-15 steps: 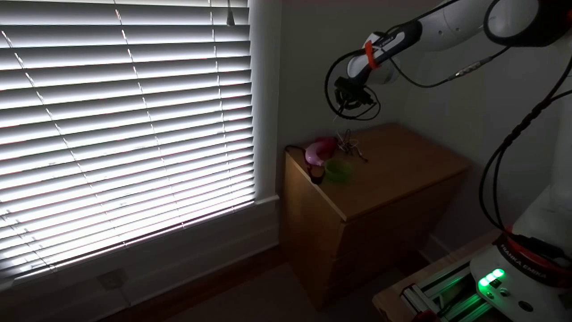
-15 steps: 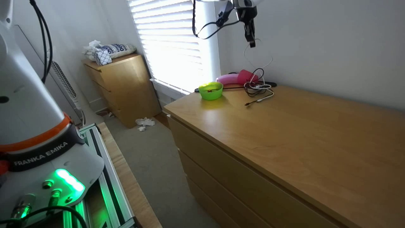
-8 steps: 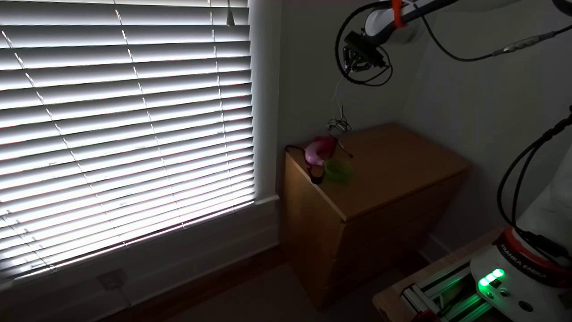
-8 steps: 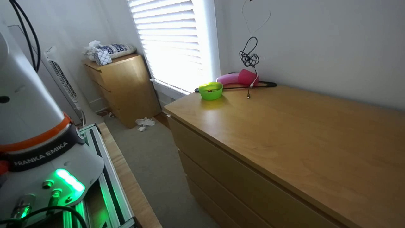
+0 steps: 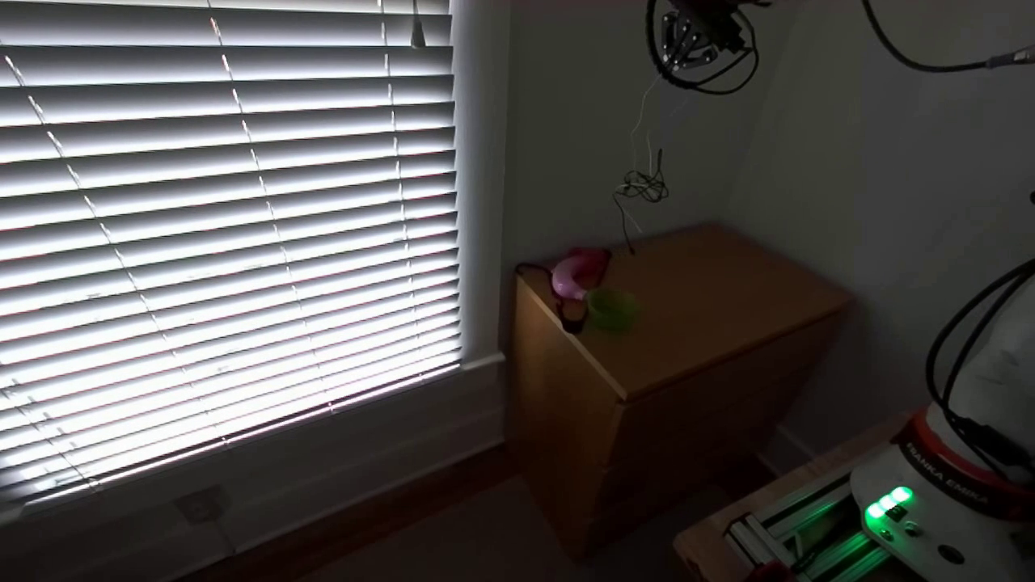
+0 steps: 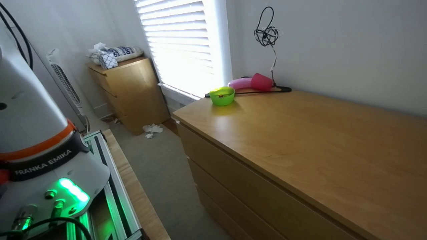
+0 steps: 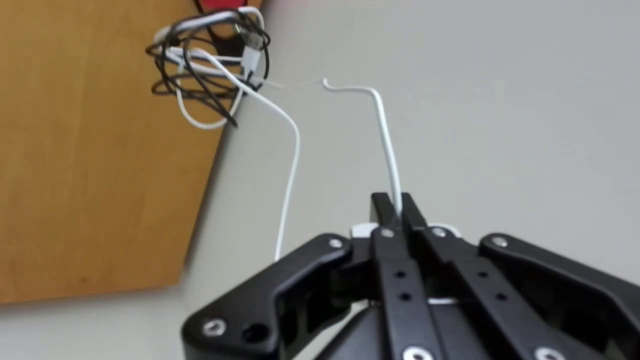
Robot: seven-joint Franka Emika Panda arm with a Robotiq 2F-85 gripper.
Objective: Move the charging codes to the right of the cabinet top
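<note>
Charging cords: rose since the earlier frame; hung lengthwise below the claw, itself closed on one white strand; above the worktop, toward the window; rightward carry presumably remained.

Bright light passes through the lowered window blinds. Wall plain, pale. Greyish carpet beside far wooden dresser.

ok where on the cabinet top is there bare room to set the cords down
In both exterior views, a broad bare stretch of cabinet top lies right of the green bowl, between the wall and its front edge. It's crowded near the window: bowl, pink-red object, thin black item.
</note>
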